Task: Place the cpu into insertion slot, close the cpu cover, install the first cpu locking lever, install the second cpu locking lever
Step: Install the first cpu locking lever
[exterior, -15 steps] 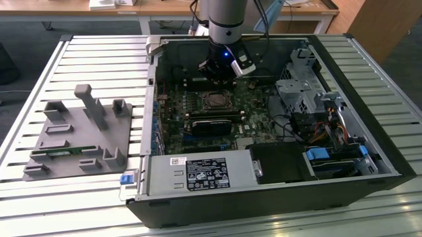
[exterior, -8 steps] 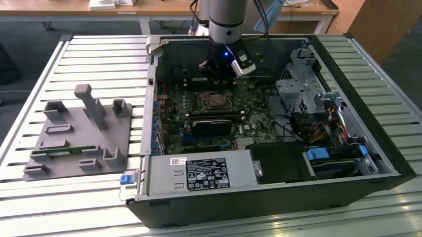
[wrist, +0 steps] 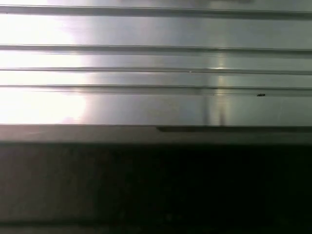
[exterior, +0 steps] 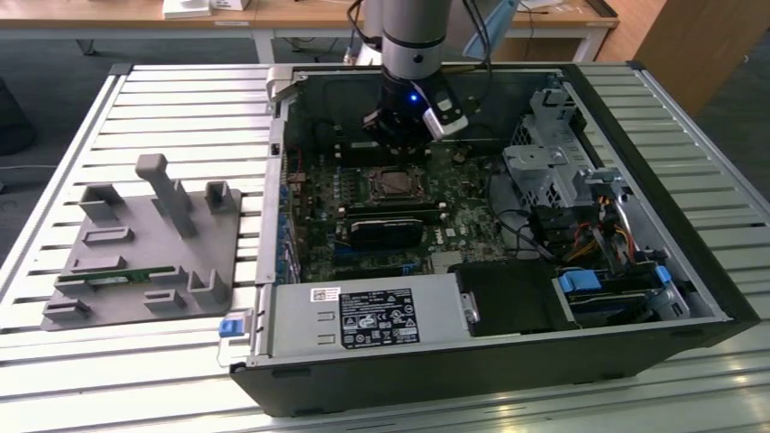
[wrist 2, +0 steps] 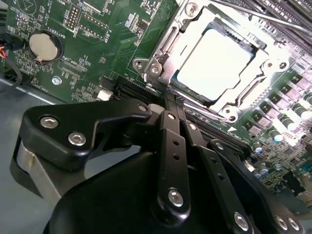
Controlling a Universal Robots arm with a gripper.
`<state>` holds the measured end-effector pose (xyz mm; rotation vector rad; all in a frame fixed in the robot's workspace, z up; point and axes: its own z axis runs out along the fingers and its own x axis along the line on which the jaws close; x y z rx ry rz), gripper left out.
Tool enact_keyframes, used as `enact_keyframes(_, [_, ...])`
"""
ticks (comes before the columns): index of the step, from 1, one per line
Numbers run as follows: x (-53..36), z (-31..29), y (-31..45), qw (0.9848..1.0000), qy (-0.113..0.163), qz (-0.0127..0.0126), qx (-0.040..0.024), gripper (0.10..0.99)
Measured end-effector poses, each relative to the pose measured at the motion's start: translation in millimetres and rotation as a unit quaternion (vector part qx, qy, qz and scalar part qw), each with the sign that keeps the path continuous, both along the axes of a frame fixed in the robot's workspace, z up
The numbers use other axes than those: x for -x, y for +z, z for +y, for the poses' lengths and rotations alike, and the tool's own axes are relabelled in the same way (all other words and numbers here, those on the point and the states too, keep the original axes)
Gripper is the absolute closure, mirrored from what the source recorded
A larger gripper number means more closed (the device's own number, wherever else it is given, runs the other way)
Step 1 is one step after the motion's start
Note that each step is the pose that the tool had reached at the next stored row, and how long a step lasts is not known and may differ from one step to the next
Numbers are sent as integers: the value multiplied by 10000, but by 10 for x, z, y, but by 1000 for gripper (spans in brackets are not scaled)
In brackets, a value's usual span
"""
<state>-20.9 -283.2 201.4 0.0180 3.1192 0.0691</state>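
On the exterior view's left, a grey plastic stand [exterior: 142, 248] sits on a table [exterior: 72, 370] made of long silver slats. A small green strip [exterior: 114, 279] lies in the stand. Just beside the stand, in the middle, an open black computer case [exterior: 481, 374] lies on its side. A green circuit board [exterior: 316, 236] sits flat inside it.

The robot arm [exterior: 409, 41] comes down into the case from above. Its gripper [exterior: 398, 135] hangs low over the board, very near the insertion slot [exterior: 392, 184] but apart from it.

In the second wrist view, the gripper [wrist 2: 170, 105] has black fingers [wrist 2: 171, 141] pressed close together, and they grip nothing. Just past the fingertips sits the insertion slot [wrist 2: 192, 92]. The cpu [wrist 2: 214, 61] lies flat in it, with its pale silver top showing. The cpu cover [wrist 2: 170, 36] lies down around the chip, and the chip shows through its window. A thin metal lever [wrist 2: 253, 14] runs along the far side of the slot. A round silver battery [wrist 2: 43, 45] sits on the board, well apart from the slot.

On the exterior view's right, inside the case, there are silver metal cages [exterior: 554, 171] and blue clips [exterior: 590, 280].
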Motion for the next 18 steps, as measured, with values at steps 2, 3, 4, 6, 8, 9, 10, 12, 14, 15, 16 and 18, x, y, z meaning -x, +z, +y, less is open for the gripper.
enact_keyframes(2, [-7, 5, -8, 10000, 0, 4, 22, 980])
enact_keyframes(3, [-10, 7, -13, 10000, -1, 6, 36, 980])
enact_keyframes(4, [-11, 9, -16, 10000, 0, 8, 52, 980])
enact_keyframes(6, [-12, 12, -23, 10000, 0, 9, 80, 980])
enact_keyframes(8, [-12, 13, -24, 10000, 1, 9, 84, 980])
enact_keyframes(9, [-12, 14, -22, 10000, 0, 9, 85, 980])
enact_keyframes(10, [-11, 14, -18, 10000, 0, 10, 86, 980])
enact_keyframes(12, [-12, 15, -5, 10000, 0, 9, 84, 980])
enact_keyframes(14, [-12, 16, -5, 10000, 0, 9, 84, 980])
enact_keyframes(15, [-12, 15, -5, 10000, 0, 9, 88, 980])
enact_keyframes(16, [-12, 15, -5, 10000, 0, 8, 93, 980])
enact_keyframes(18, [-11, 16, -6, 9999, -1, 9, 122, 980])
